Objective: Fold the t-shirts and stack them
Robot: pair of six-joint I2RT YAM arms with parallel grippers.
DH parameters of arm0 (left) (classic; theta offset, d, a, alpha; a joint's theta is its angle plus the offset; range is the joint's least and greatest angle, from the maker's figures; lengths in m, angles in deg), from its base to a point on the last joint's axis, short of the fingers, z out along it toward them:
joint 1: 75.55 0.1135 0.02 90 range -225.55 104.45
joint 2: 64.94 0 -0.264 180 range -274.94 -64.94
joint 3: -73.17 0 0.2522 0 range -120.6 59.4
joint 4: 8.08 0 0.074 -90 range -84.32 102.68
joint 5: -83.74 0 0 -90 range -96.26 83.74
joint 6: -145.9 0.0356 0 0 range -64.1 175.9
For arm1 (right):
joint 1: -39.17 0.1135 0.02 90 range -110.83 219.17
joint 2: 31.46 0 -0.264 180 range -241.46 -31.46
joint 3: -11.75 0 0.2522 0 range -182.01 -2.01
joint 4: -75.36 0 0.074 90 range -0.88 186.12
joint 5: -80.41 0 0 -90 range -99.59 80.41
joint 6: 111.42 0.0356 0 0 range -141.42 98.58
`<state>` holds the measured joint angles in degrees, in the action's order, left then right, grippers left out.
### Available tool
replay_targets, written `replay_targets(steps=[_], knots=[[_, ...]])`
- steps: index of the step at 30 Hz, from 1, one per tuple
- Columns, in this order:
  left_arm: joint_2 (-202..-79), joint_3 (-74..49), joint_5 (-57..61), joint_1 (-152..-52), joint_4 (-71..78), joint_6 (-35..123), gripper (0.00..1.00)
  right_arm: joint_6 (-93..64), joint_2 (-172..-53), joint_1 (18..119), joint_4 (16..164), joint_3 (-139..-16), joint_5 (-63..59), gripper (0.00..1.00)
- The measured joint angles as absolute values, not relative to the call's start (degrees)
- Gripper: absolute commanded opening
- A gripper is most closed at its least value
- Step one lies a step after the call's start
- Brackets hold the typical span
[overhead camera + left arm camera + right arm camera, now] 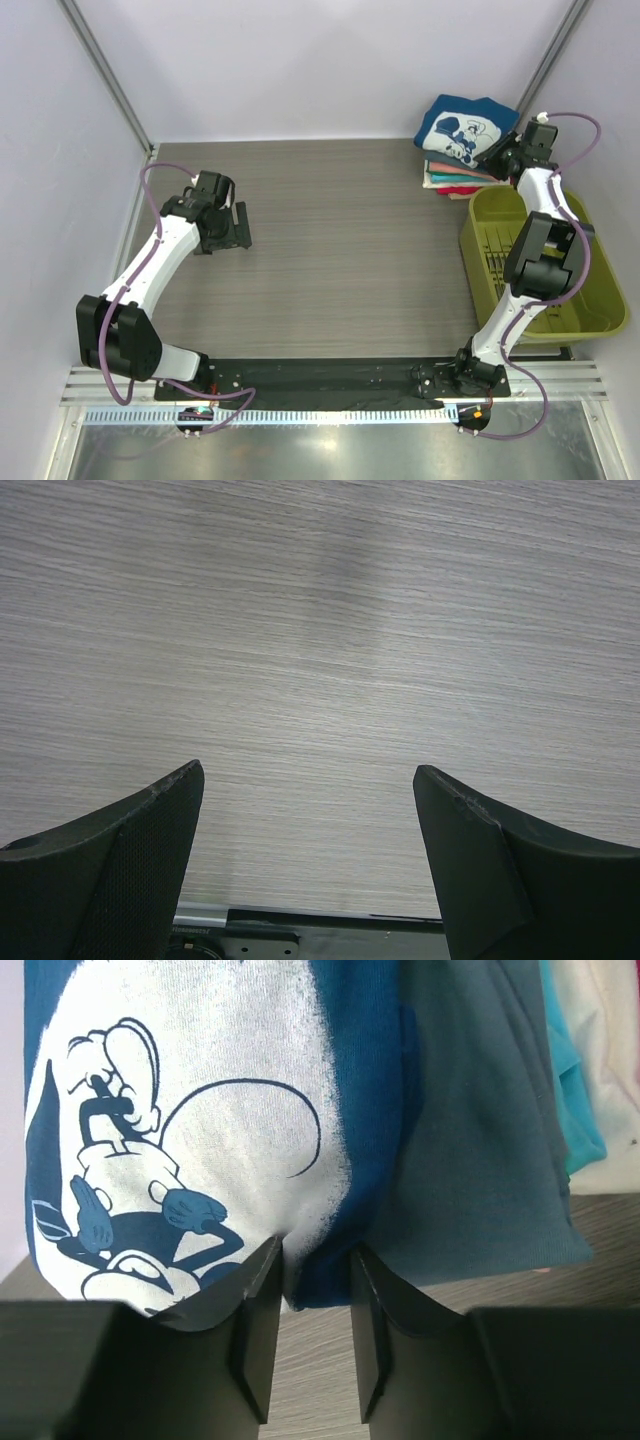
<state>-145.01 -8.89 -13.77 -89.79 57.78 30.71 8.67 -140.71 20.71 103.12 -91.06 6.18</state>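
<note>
The dark navy-blue t-shirt (pixel 462 125) with the white cartoon-mouse print lies on top of a stack of folded t-shirts (pixel 455 181) at the table's far right. My right gripper (pixel 497 156) is at the stack's near right corner. In the right wrist view the right gripper (pixel 315 1260) has its jaws nearly closed on a fold of the navy shirt's edge (pixel 200 1110). A slate-teal shirt (pixel 470 1160) lies under it. My left gripper (pixel 240 225) is open and empty over bare table at the left. It also shows in the left wrist view (pixel 308 780).
An olive-green plastic basket (pixel 590 300) stands at the right edge, just in front of the stack, with my right arm reaching over it. White walls close the back and sides. A black mounting strip (pixel 330 375) runs along the near edge.
</note>
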Motion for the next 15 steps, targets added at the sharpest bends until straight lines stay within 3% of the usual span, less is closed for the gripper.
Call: replay_targets(steps=[3, 6, 7, 15], knots=[[-145.01, -8.89, -13.77, -89.79, 57.76, 30.73, 0.86, 8.62, -140.65, 20.73, 103.16, -91.15, 6.12, 0.23], [-145.01, -8.89, -13.79, -89.79, 57.76, 30.71, 0.86, 8.62, -140.21, 20.73, 103.82, -91.39, 5.9, 0.15], [-145.01, -8.89, -13.79, -89.79, 57.78, 30.73, 0.86, 8.6, -140.06, 20.73, 104.26, -91.79, 5.72, 0.06], [-145.01, -8.89, -13.79, -89.79, 57.76, 30.73, 0.86, 7.95, -140.39, 19.4, 108.45, -100.18, 5.05, 0.01]])
